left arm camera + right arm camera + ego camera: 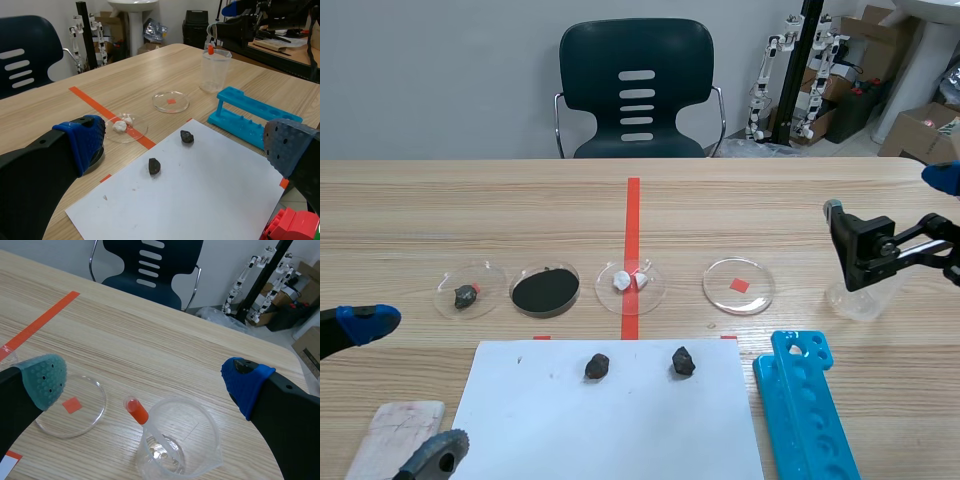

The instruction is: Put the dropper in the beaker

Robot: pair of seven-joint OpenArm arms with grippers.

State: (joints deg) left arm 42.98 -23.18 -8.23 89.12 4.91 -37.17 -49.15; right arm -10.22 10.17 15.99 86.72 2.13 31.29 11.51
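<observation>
A clear plastic beaker stands on the table at the right, also in the left wrist view and the scene view. The dropper leans inside it, its red bulb sticking out over the rim. My right gripper hangs open just above the beaker, with one finger on each side and nothing held. My left gripper is open at the near left of the table, far from the beaker, with its blue fingertip showing.
A row of petri dishes crosses the middle of the table. Two dark stones lie on a white paper sheet. A blue test-tube rack lies near the beaker. A pale block sits front left, and a chair stands behind the table.
</observation>
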